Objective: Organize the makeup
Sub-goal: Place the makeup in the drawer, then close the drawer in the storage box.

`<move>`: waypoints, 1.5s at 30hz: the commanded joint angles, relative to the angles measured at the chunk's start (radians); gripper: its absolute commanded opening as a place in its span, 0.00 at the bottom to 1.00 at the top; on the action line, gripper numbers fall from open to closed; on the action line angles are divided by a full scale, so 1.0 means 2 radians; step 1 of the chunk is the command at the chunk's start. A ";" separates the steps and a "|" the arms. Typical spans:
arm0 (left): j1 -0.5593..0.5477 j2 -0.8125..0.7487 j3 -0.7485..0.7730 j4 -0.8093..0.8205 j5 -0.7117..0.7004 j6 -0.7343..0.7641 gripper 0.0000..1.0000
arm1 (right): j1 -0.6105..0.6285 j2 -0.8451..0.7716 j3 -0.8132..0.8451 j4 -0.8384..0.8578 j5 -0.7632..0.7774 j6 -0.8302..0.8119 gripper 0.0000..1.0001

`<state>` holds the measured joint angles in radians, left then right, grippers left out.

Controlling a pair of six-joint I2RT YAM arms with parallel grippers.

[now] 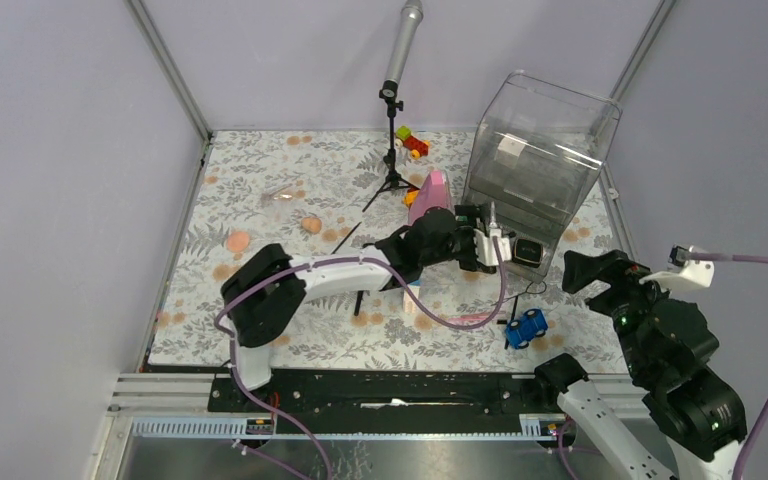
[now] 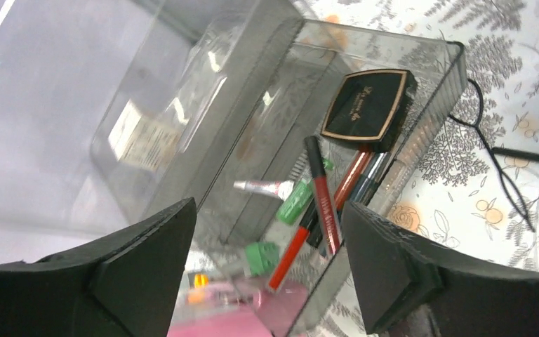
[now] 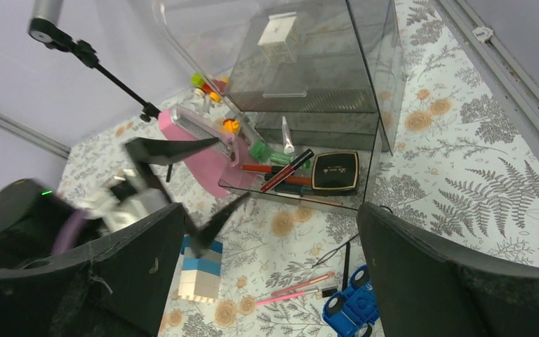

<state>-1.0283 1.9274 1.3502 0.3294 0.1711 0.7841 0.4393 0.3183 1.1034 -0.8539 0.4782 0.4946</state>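
My left gripper (image 1: pixel 488 240) is open and empty over the clear tray (image 2: pixel 456 70) at the foot of the organizer; it looks blurred in the right wrist view (image 3: pixel 207 184). The tray holds a black square compact (image 2: pixel 368 105), red pencils (image 2: pixel 321 200) and a green-capped tube (image 2: pixel 293 200). The compact (image 3: pixel 335 170) and a red pencil (image 3: pixel 288 170) also show in the right wrist view. Two pink pencils (image 3: pixel 302 284) and a thin black pencil (image 3: pixel 346 256) lie on the table. Peach sponges (image 1: pixel 237 241) and a clear packet (image 1: pixel 347 237) lie far left. My right gripper (image 3: pixel 270 210) is open and empty, raised at the right (image 1: pixel 585 270).
The tall clear organizer (image 1: pixel 540 150) stands at the back right. A pink cone (image 1: pixel 430 195), a microphone stand (image 1: pixel 393 150) and toy blocks (image 1: pixel 412 142) are behind my left arm. A blue toy car (image 3: pixel 351 309), a blue-white block tower (image 3: pixel 198 267) and a black wire loop (image 2: pixel 505 175) lie near the tray.
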 commanded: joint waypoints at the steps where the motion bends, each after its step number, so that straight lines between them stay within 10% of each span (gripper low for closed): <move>1: 0.003 -0.096 -0.064 0.139 -0.100 -0.161 0.88 | -0.001 0.022 -0.012 0.014 0.008 0.013 0.99; 8: 0.005 -0.172 -0.062 0.023 -0.257 -0.388 0.94 | -0.001 0.070 -0.021 -0.007 -0.015 0.020 0.99; 23: 0.086 -0.309 -0.147 -0.123 -0.229 -0.578 0.99 | -0.001 0.124 -0.038 -0.003 -0.058 0.040 0.99; 45: 0.098 -0.500 -0.168 -0.378 -0.310 -0.487 0.99 | 0.002 0.203 -0.213 0.188 -0.120 0.113 0.90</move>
<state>-0.8303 0.9550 1.0214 -0.3889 -0.3691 -0.2958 0.4393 0.6758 0.7013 -0.6109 0.2481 0.6773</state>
